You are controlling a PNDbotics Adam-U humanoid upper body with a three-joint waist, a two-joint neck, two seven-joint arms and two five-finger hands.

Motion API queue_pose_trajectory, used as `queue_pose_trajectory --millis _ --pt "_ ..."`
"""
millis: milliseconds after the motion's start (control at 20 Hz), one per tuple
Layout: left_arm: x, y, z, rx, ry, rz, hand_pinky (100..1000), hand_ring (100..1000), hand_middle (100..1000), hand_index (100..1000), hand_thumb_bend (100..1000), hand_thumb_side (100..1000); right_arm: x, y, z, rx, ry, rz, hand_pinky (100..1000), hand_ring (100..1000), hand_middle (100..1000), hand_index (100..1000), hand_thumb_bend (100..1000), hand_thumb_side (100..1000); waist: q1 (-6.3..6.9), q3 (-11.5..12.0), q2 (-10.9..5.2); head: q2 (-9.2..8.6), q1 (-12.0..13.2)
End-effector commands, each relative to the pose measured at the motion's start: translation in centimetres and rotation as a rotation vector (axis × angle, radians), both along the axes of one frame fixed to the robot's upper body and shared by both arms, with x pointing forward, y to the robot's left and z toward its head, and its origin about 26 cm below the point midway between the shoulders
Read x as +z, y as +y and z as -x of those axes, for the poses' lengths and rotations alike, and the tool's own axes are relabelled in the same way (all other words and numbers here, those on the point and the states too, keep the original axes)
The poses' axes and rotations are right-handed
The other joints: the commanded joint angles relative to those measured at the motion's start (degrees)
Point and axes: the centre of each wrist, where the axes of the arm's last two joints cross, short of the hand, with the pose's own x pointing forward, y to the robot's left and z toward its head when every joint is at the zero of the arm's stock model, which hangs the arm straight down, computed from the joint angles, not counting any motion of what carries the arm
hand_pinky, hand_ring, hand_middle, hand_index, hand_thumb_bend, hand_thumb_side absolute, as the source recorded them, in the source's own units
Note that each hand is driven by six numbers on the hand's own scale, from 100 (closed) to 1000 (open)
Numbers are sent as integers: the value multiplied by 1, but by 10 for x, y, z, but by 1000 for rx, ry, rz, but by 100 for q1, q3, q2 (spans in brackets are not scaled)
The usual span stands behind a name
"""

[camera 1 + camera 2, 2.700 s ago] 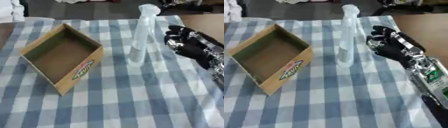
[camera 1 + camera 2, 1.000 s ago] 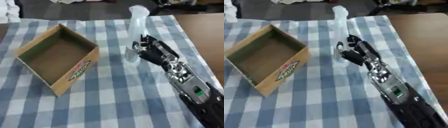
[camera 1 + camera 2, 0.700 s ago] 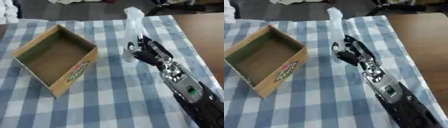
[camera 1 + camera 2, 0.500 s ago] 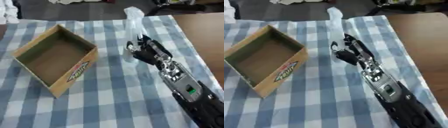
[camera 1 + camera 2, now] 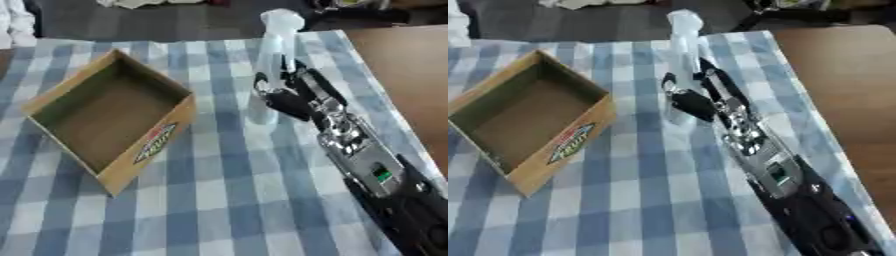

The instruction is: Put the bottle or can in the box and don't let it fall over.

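My right hand (image 5: pixel 289 95) has come in, fingers now open around upright bottle (image 5: pixel 269 65); box (image 5: pixel 109 117) unmoved on desk (image 5: pixel 219 200).

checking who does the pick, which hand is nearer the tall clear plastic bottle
Right. The right hand is against the tall clear plastic bottle, fingers open round its middle, on the blue checked cloth. The left hand shows in neither view.

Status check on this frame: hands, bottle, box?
Right hand open round the clear bottle, bottle upright on the checked cloth. Left hand not in view. Box open, nothing between.
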Motion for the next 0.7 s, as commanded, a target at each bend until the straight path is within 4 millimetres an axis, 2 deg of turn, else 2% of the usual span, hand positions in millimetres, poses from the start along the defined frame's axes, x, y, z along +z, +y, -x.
queue_pose_trajectory --millis 50,700 --pt "11 4 2 4 -24 -24 718 672 623 828 269 400 19 1 2 -3 -55 -7 994 938 897 956 100 454 2 7 -87 -58 12" --pt "11 4 2 6 -25 -21 719 670 622 828 266 402 30 9 6 19 -66 -27 993 937 894 953 100 486 13 15 -88 -80 1"
